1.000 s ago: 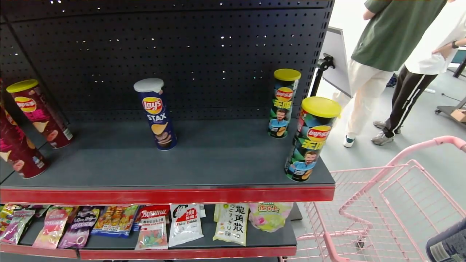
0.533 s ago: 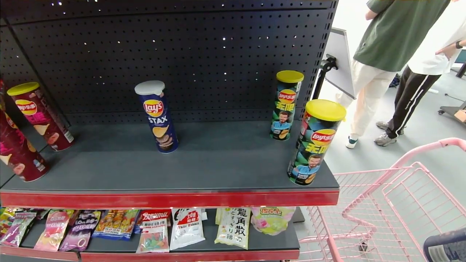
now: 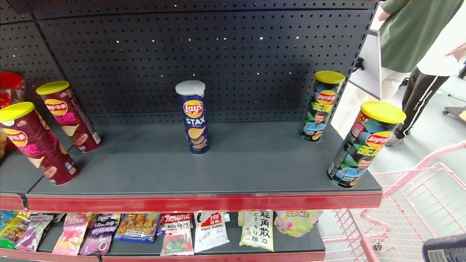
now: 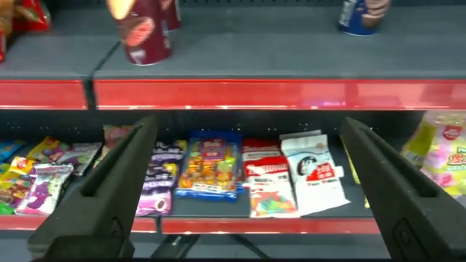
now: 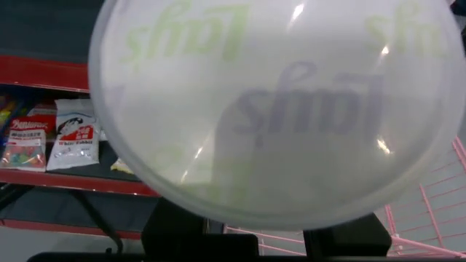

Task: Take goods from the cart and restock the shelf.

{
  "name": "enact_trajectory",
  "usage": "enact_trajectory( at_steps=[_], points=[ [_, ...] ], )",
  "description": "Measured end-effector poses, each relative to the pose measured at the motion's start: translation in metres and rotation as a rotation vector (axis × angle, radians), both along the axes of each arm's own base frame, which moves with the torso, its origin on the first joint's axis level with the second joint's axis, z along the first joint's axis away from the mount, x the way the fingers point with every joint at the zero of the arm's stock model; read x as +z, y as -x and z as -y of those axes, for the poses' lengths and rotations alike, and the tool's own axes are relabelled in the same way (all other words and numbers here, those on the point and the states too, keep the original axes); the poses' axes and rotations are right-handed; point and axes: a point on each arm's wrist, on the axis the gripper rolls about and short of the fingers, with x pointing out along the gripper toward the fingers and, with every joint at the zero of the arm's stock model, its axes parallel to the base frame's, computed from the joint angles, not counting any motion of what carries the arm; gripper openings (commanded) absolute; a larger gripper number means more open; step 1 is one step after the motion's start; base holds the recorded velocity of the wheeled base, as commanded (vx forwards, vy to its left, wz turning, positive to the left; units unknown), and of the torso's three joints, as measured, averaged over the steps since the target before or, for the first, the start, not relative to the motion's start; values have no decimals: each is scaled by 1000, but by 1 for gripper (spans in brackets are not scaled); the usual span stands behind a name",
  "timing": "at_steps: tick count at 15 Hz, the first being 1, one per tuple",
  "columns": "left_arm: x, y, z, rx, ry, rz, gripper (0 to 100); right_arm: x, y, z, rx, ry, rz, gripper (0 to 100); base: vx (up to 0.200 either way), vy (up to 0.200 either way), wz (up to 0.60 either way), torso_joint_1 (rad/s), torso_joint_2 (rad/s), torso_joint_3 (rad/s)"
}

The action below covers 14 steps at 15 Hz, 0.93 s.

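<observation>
The blue chip can (image 3: 444, 249) is held in my right pincer (image 5: 266, 240), low and near the pink cart (image 3: 411, 189). Its pale lid (image 5: 277, 109) faces the wrist camera. My left pincer (image 4: 240, 189) is wide, before the lower shelf (image 4: 218, 225) with snack bags (image 4: 211, 164). 1 similar can (image 3: 193, 116) stands upright on the upper shelf (image 3: 204, 171).

— How many chip tubes?
— Two maroon cardboard tubes with yellow lids (image 3: 40, 149) (image 3: 71, 116) at the left. Two green-and-black tubes with yellow lids (image 3: 322, 109) (image 3: 364, 149) at the right. A dark blue tube with a pale lid (image 3: 193, 116) is mid-frame and a second dark blue tube (image 3: 444, 249) is in the lower right corner, so two.
— Bags? Carts?
— Roughly ten flat snack bags (image 3: 211, 233) along the bottom; they overlap at the left, so the count is inexact. One pink wire cart (image 3: 455, 146).
</observation>
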Motion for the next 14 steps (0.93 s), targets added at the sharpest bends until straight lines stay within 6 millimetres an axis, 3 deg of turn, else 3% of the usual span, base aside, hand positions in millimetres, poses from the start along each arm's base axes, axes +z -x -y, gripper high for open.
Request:
enact_trajectory(
  at_steps=[9, 14],
  points=[
    [0, 0, 0, 0, 0, 0, 100, -21, 9, 1, 60, -19, 28, 0, 0, 200, 0, 3, 3, 3],
    [0, 0, 0, 0, 0, 0, 100, -38, 9, 1, 65, -12, 2, 0, 0, 0, 0, 0, 0, 0]
  ],
)
